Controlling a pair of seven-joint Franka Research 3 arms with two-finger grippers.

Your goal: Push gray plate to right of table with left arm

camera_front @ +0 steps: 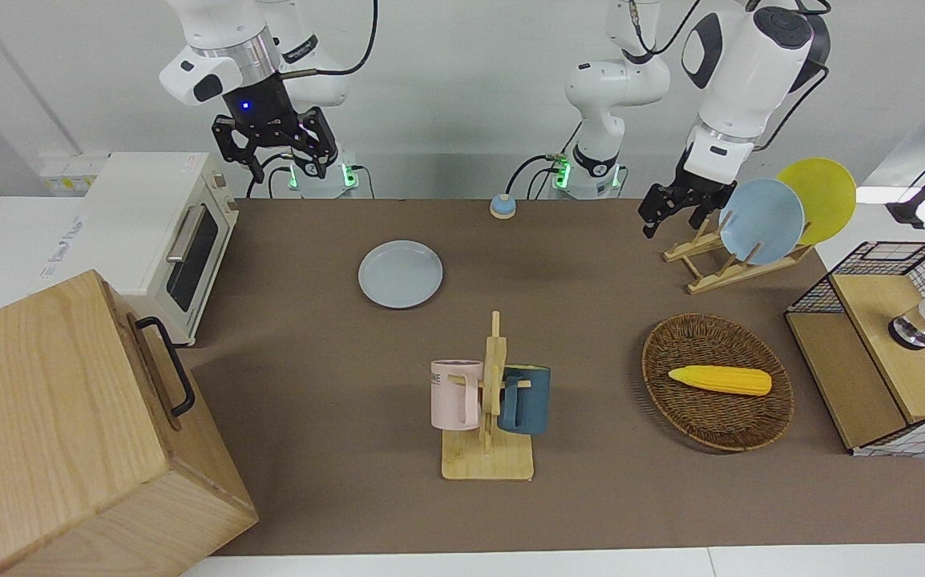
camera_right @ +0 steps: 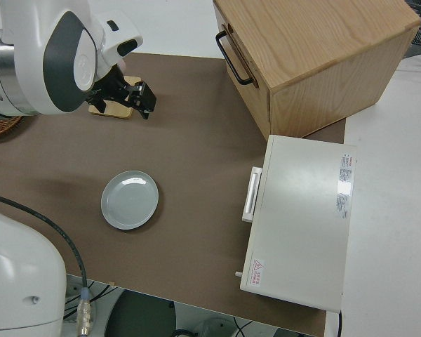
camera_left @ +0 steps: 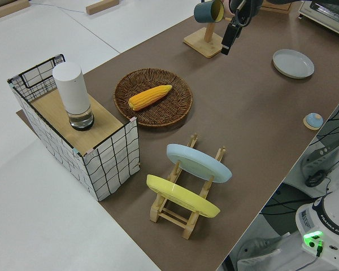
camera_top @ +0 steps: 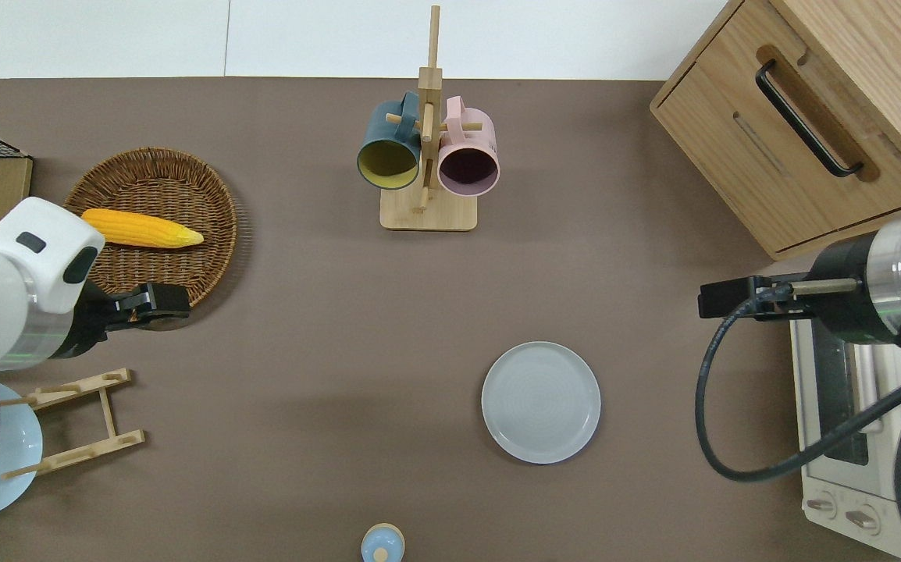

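Observation:
The gray plate (camera_front: 400, 274) lies flat on the brown table (camera_front: 310, 361), nearer to the robots than the mug rack, toward the right arm's end. It also shows in the overhead view (camera_top: 540, 402), the left side view (camera_left: 293, 63) and the right side view (camera_right: 130, 200). My left gripper (camera_front: 673, 212) is open and empty, up in the air over the wicker basket's rim nearest the robots (camera_top: 160, 301), far from the plate. My right arm is parked, its gripper (camera_front: 290, 170) open.
A mug rack (camera_top: 427, 156) holds two mugs mid-table. A wicker basket (camera_top: 146, 265) holds a corn cob. A dish rack (camera_front: 731, 256) carries a sky-blue and a yellow plate. A toaster oven (camera_front: 166, 232), a wooden cabinet (camera_front: 70, 433) and a wire crate (camera_front: 887, 344) stand at the table's ends.

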